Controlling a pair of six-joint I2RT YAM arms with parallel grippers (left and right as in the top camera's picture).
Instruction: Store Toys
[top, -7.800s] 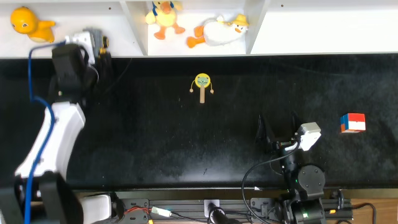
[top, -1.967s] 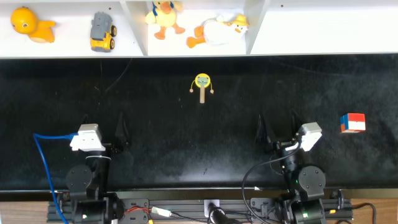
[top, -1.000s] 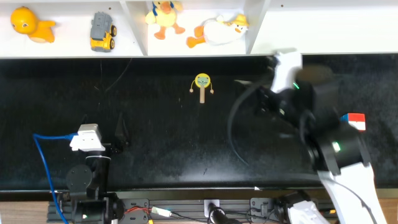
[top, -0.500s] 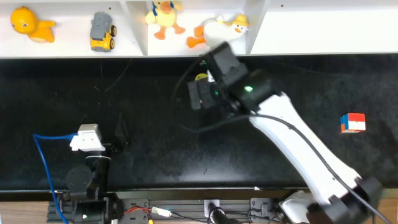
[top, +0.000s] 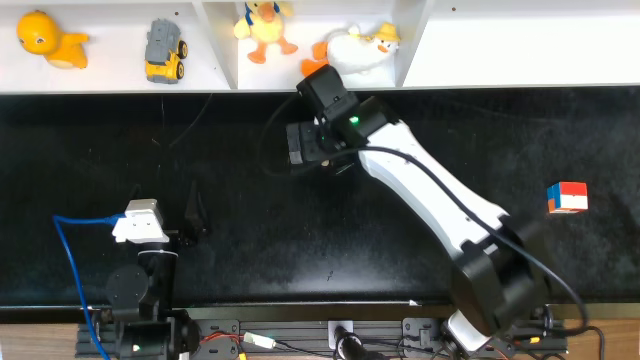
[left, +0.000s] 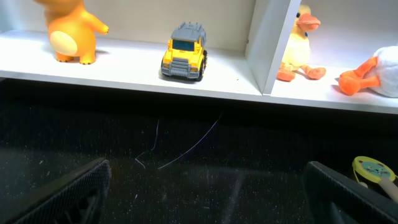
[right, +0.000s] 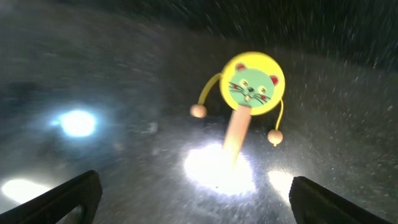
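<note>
Right claw (right: 196, 200) gapes over rattle drum (right: 247, 93), handle pointing away from shelf (left: 124, 84).

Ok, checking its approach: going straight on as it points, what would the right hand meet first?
Most likely the cat-faced rattle drum, centred ahead of it on the black tabletop.

A robot lab test bench, by the look of it: a black-covered table (top: 250, 230), a white compartment shelf (top: 220, 45), and a loose blue cable (top: 75, 217) by the arm mounts.
</note>
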